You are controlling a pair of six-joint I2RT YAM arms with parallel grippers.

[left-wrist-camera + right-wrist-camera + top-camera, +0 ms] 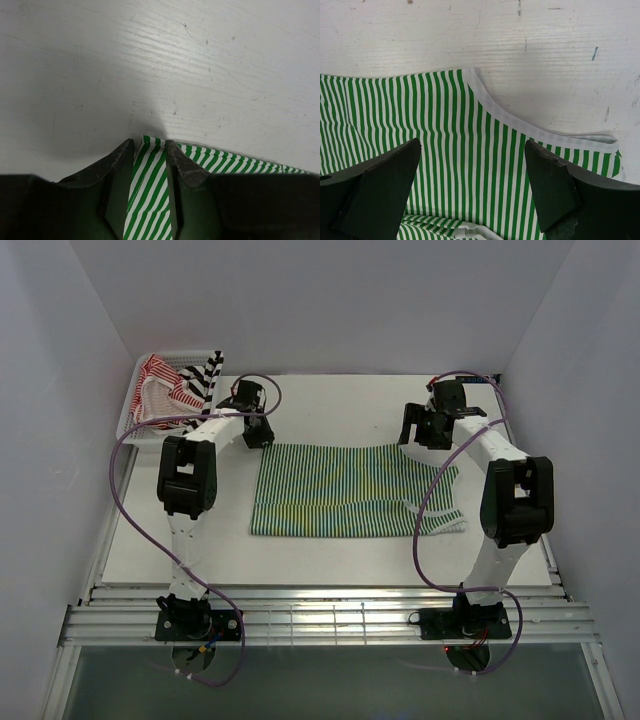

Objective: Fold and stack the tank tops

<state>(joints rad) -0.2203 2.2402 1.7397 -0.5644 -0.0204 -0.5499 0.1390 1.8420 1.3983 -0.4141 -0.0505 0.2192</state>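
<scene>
Lying on scuffed white table (pixel 330 562), walls (pixel 300 300) white: green-striped top (pixel 340 490) | left pincer (pixel 149 145) half-spread astride corner; right pincer (pixel 472 145) spread

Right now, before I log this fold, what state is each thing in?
Green-and-white striped cloth tank top: spread flat on the table.
Red-and-white striped cloth tank top: crumpled in the white plastic mesh basket.
Black-and-white striped cloth tank top: crumpled in the basket.
Left hand: narrowly open, astride the green top's corner.
Right hand: wide open above the green top's edge.
</scene>
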